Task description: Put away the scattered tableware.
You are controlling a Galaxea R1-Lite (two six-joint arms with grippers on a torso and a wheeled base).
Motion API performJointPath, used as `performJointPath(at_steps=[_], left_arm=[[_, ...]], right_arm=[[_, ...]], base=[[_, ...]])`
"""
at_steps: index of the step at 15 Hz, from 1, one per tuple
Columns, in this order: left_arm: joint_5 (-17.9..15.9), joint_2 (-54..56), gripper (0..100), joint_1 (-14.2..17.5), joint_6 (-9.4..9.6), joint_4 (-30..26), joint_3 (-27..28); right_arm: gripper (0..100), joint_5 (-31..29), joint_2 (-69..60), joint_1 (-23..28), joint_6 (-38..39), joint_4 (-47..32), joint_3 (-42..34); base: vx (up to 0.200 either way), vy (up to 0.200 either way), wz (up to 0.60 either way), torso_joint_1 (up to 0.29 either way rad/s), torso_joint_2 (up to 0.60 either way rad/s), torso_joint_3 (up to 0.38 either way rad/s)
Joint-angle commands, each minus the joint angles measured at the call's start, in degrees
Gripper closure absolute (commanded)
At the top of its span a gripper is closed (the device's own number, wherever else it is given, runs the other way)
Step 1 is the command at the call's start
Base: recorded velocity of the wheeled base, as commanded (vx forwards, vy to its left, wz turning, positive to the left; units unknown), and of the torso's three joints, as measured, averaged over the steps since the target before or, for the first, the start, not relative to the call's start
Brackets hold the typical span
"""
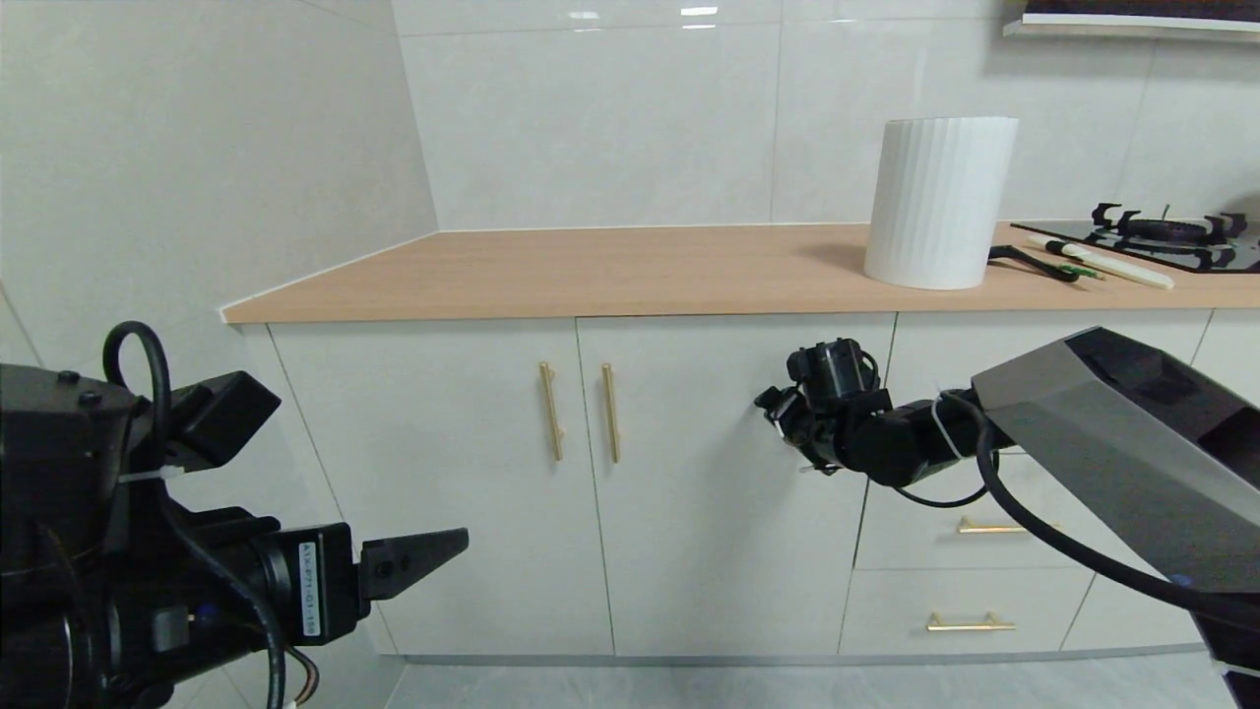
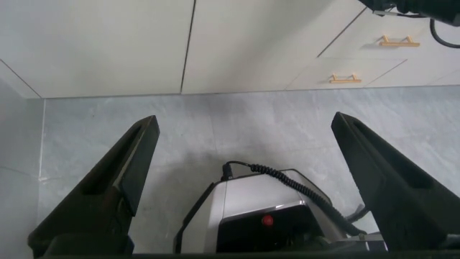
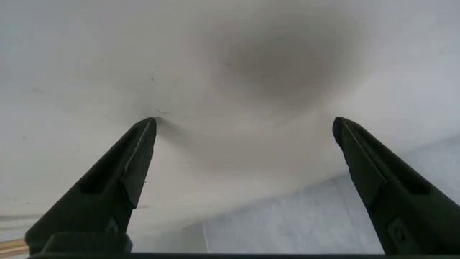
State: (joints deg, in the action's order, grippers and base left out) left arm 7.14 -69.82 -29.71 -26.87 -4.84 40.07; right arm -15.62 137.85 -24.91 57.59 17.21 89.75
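1. A white label (image 1: 309, 589) sits on the black housing just behind the left gripper (image 1: 433, 549). It carries one line of small dark print, letters and digits mixed, running along the label's length. The print is too small to read with any certainty.
2. No other text, number or sign is legible.

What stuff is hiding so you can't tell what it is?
Head view, white ribbed container: its tall wall hides its inside.
Head view, utensils: too small to name; the container covers one end.
Head view, stove: cut off by the right edge.
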Motion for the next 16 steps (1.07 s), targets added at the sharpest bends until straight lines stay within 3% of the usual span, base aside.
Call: performJointPath(at_steps=[1,6,12,15,16], left_arm=[[-0.02,0.03,0,0.00,-0.03,0.01,0.01],[0.06,0.21,0,0.00,-0.03,0.01,0.01],[-0.02,5.57,0,0.09,0.59,0.27,0.45],[-0.02,9.61,0,0.09,2.70,0.45,0.36],[-0.02,12.77,0,0.09,4.98,0.45,-0.43]], right_arm=[[0,-0.20,0.75,0.12,-0.02,0.01,0.43],[0,0.24,-5.40,-0.50,-0.64,-4.73,-3.53],[0,3.84,-40.47,-2.52,-15.93,-4.64,-28.31],[0,3.75,-55.23,-2.52,-20.85,-4.64,-37.45],[0,3.14,-63.06,-2.52,-22.78,-5.08,-42.37]], base=[[0.000,0.000,0.00,0.000,0.00,0.000],[0.000,0.000,0.00,0.000,0.00,0.000],[0.000,0.000,0.00,0.000,0.00,0.000],[0.000,0.000,0.00,0.000,0.00,0.000],[0.000,0.000,0.00,0.000,0.00,0.000]])
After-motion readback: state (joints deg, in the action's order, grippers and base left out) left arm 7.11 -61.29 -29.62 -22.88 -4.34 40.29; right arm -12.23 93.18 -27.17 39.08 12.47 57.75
